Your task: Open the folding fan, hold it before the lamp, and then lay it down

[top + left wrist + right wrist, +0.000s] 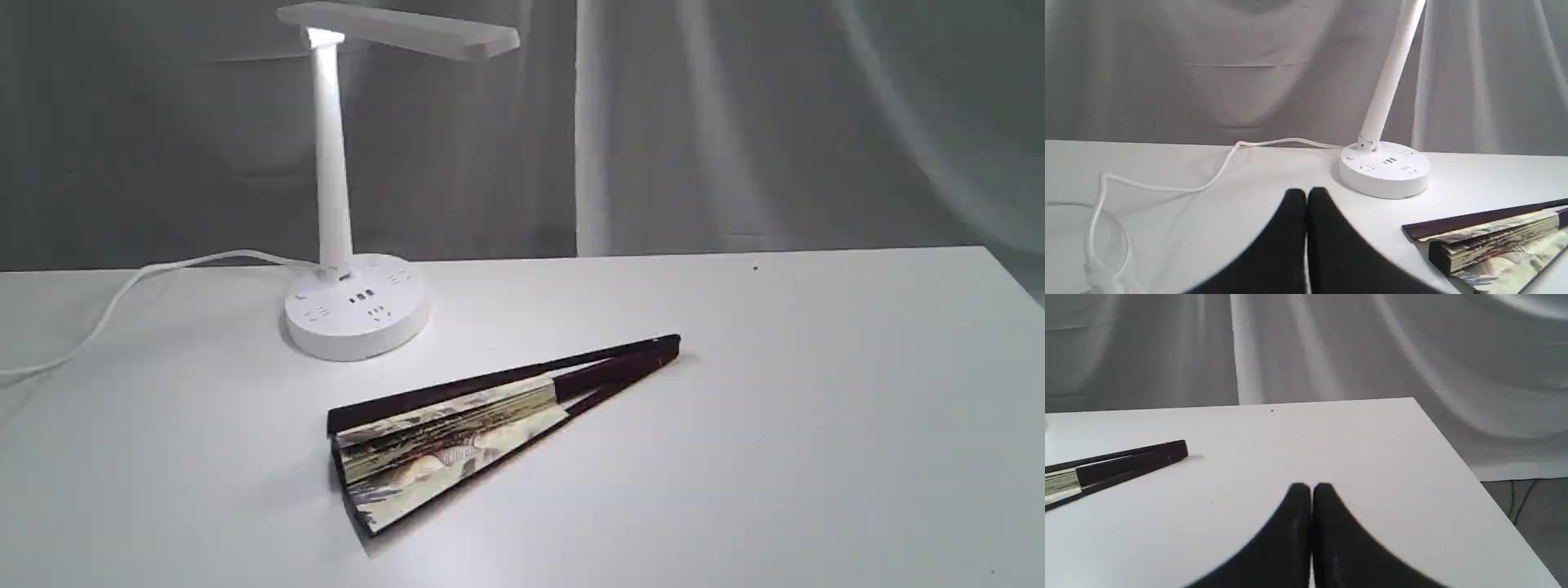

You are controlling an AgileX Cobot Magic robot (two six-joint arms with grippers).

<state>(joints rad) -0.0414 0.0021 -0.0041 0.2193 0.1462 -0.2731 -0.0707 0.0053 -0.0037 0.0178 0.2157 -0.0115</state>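
Cream pleated paper folding fan (457, 433) with dark maroon wooden guards lies on the white desk (775, 408), only slightly spread (pivot end pointing away from the lamp), near the white plastic desk lamp (335, 204) but not touching its round base. The left tool (1306, 194) and right tool (1311, 488) hover above the desk, their black fingers pressed together on nothing.

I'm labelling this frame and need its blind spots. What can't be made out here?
Folding fan, its painting: every view, the barely spread pleats hide most of it.
Lamp, its head: left wrist view, cut off by the top edge.
Cord, its far end: exterior view, runs off the left edge.
Left end effector and right end effector: only shut tips show in the wrist views; both lie outside the exterior view.
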